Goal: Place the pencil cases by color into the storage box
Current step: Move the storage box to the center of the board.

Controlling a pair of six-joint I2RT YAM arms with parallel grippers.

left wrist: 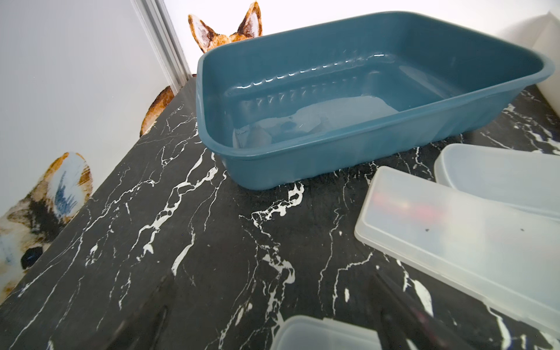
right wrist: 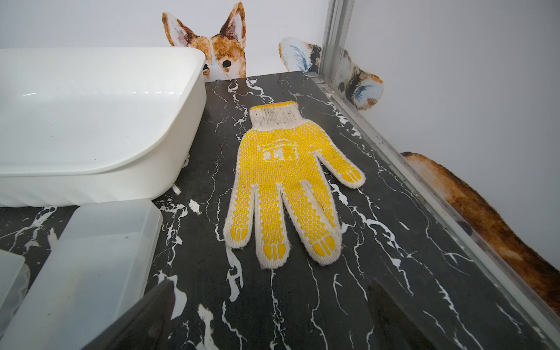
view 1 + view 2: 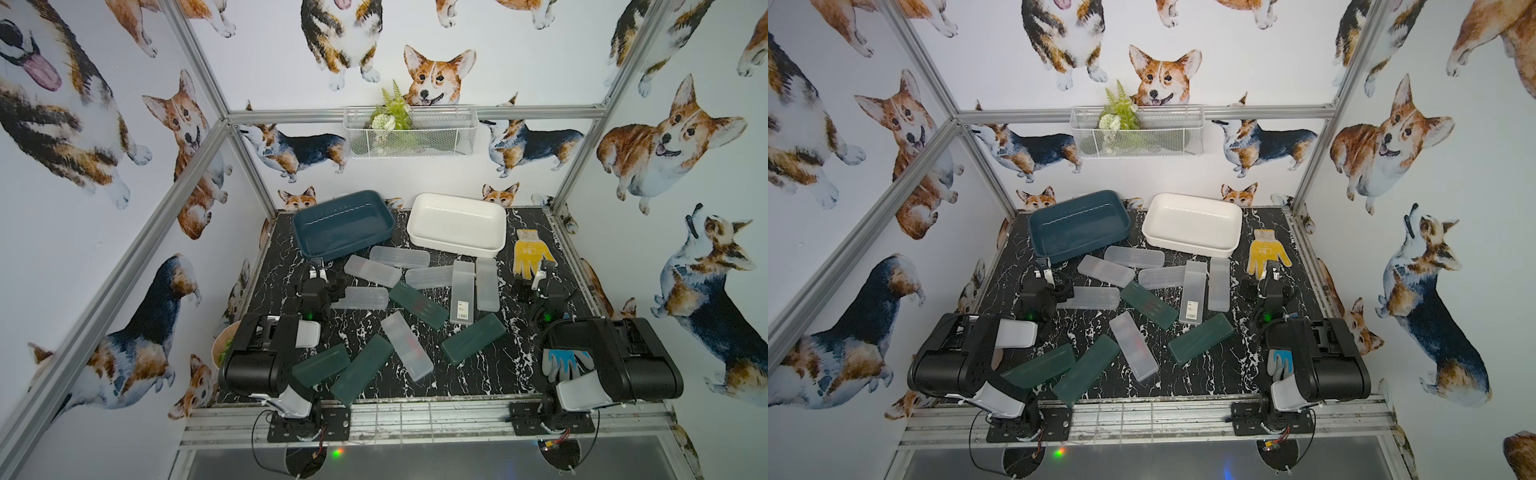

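Lying loose on the black marbled tabletop (image 3: 478, 374): seven frosted cases (image 3: 406, 346), translucent, and four green cases (image 3: 473, 338), dark. All are flat, oblong, round-cornered hard plastic, scattered in front of two smooth rectangular tubs, one blue tub (image 3: 343, 226) and one white tub (image 3: 457, 222). Left gripper (image 3: 317, 273) and right gripper (image 3: 543, 271): jaws apart.
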